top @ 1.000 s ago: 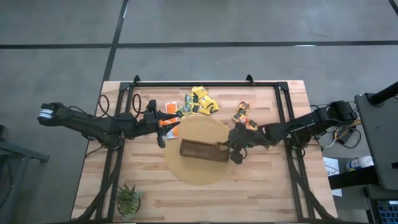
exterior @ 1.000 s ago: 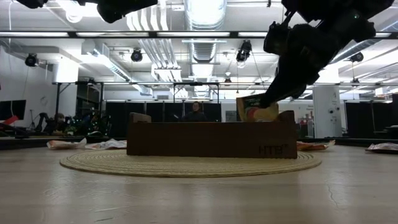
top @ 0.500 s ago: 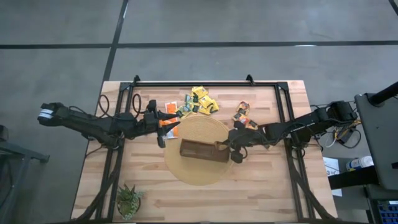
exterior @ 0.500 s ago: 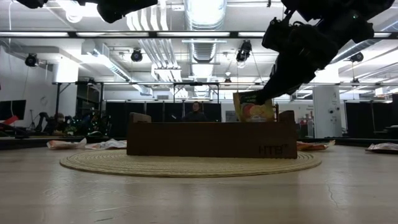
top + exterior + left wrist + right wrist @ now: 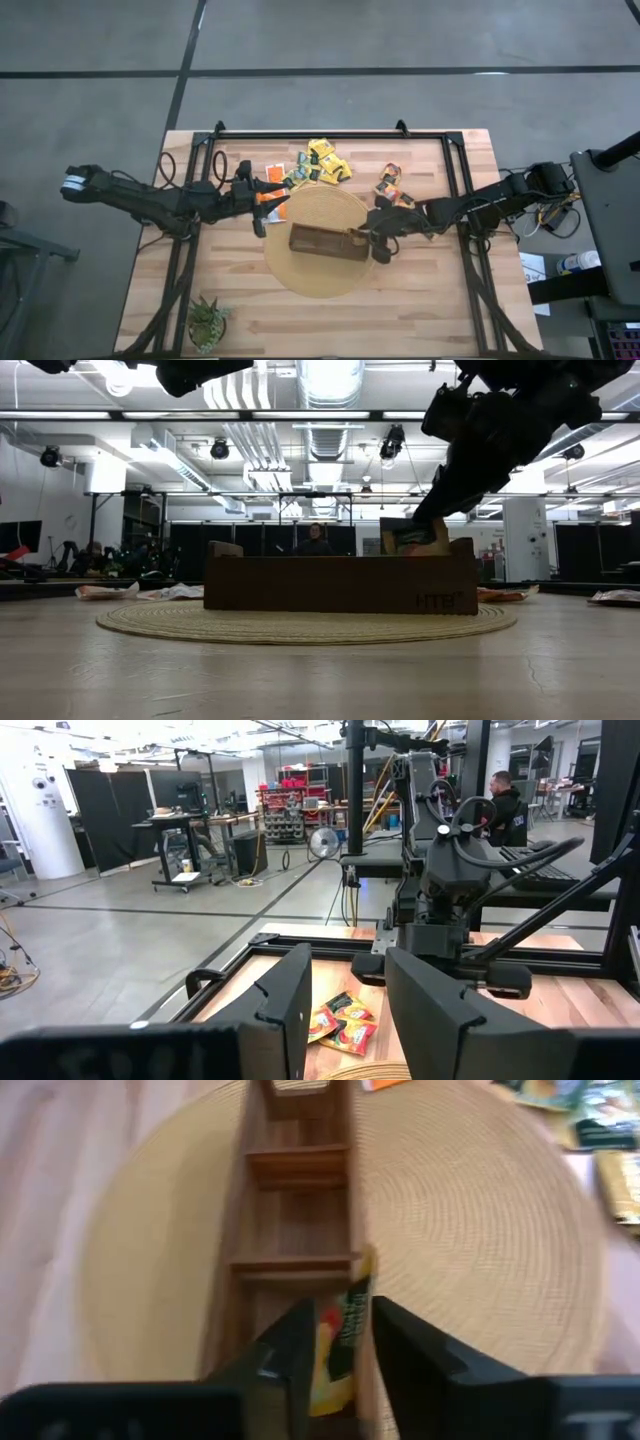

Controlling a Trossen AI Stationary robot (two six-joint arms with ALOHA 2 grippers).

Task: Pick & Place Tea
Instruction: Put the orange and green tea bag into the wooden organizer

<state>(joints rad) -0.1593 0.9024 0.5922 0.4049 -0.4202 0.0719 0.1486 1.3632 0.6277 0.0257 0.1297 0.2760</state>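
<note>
Tea sachet (image 5: 341,1342) sits between the right hand's parted fingers — in the box's (image 5: 298,1230) end compartment.

Both robot arms are dark, almost black, and built from long thin pieces joined by chunky round joints. The left arm (image 5: 150,203) has a pale grey band at its far outer end, and the right arm (image 5: 480,205) has thin cables looping beside its outer end. Each arm ends in two flat, dark fingers with squared tips, like the left fingers (image 5: 285,995) and the right fingers (image 5: 415,1355), joined at the base by a flat black bar.
</note>
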